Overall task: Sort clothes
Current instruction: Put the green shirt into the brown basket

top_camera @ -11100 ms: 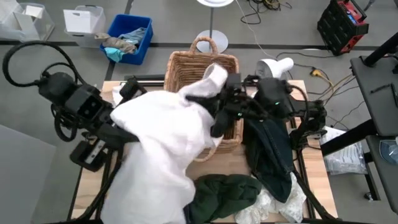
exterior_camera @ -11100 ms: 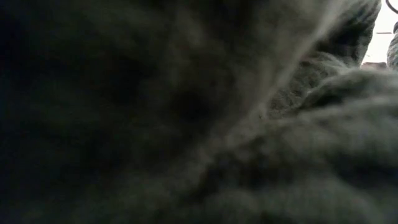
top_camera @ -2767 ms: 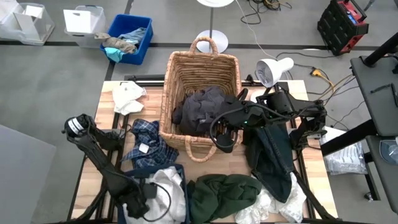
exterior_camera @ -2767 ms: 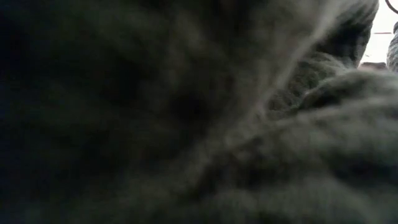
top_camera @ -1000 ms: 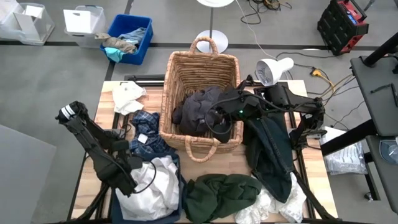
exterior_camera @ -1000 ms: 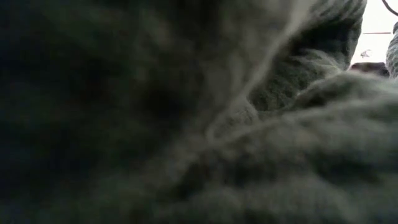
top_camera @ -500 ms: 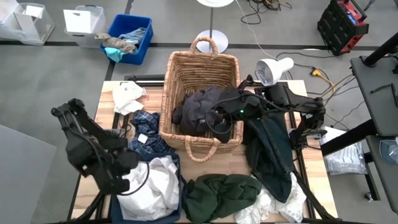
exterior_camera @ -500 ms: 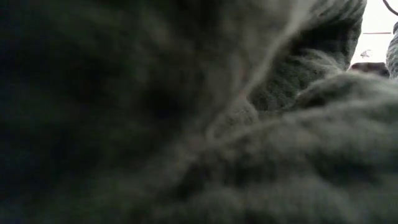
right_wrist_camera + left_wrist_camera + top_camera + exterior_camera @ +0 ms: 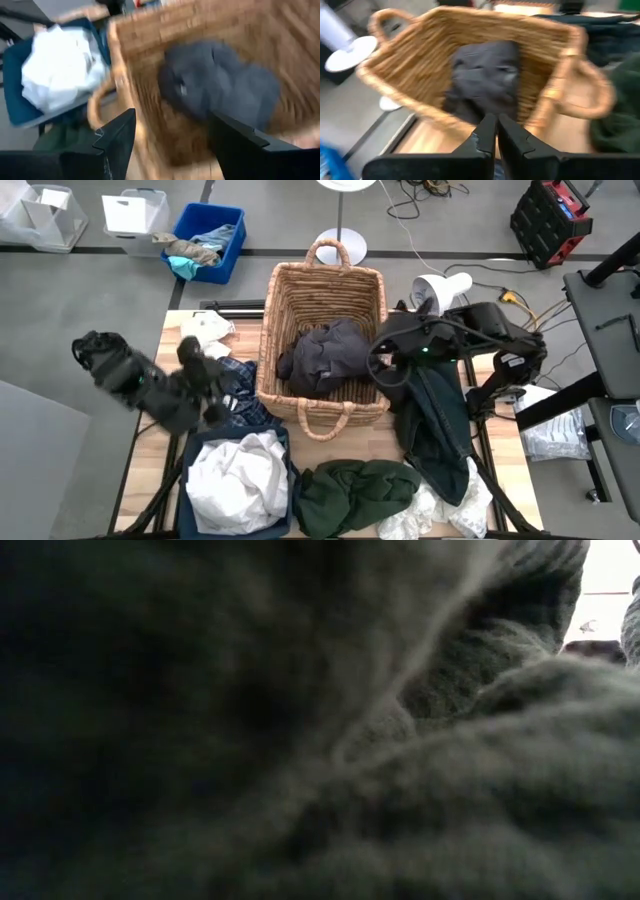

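A charcoal garment [image 9: 325, 355] lies bunched in the wicker basket [image 9: 290, 295] at the table's far middle. A white garment [image 9: 238, 480] fills a blue bin [image 9: 195, 450] near left. Also on the table lie a plaid garment [image 9: 240, 395], a dark green one [image 9: 350, 495] and a black one [image 9: 435, 425]. My left gripper [image 9: 496, 131] is shut and empty, raised above the plaid garment and pointing at the basket. My right gripper [image 9: 172, 145] is open and empty, above the basket's right rim [image 9: 385, 365]. In the low view, dark knit cloth [image 9: 320, 740] blocks nearly everything.
A small white garment [image 9: 205, 332] lies at the far left corner, and white lacy cloth [image 9: 440, 510] at the near right. A white desk lamp [image 9: 440, 288] stands behind the right arm. On the floor beyond the table is a blue box with rags [image 9: 208, 240].
My left gripper has risen out of the blue bin and swung toward the far edge and the basket, turning as it went; the white garment stays in the bin. My right gripper has drawn back from inside the basket toward the table's right.
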`<action>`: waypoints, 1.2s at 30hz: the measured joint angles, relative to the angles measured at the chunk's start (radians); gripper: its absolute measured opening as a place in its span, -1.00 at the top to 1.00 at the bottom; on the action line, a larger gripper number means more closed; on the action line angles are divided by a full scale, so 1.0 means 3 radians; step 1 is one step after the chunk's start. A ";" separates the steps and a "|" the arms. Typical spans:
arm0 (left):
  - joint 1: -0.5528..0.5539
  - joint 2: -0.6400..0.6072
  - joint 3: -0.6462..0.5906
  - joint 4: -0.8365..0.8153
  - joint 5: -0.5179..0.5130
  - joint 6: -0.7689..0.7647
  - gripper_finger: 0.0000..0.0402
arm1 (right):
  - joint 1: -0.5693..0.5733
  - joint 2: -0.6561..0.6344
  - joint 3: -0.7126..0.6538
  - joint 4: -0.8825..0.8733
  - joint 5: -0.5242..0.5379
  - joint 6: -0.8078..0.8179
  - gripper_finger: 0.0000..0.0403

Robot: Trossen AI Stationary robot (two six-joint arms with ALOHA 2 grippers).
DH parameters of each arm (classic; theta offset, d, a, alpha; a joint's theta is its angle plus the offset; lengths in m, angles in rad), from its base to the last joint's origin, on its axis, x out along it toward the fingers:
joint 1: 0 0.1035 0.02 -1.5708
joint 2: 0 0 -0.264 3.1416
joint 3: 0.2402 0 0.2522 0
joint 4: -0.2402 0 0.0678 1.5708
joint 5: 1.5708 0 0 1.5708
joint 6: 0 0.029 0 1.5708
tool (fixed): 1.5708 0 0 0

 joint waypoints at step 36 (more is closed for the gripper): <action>0.0613 -0.0034 -0.0118 0.1188 -0.0209 0.1596 1.00 | 0.1626 -0.0176 -0.3122 0.1763 -0.1101 0.0735 -0.18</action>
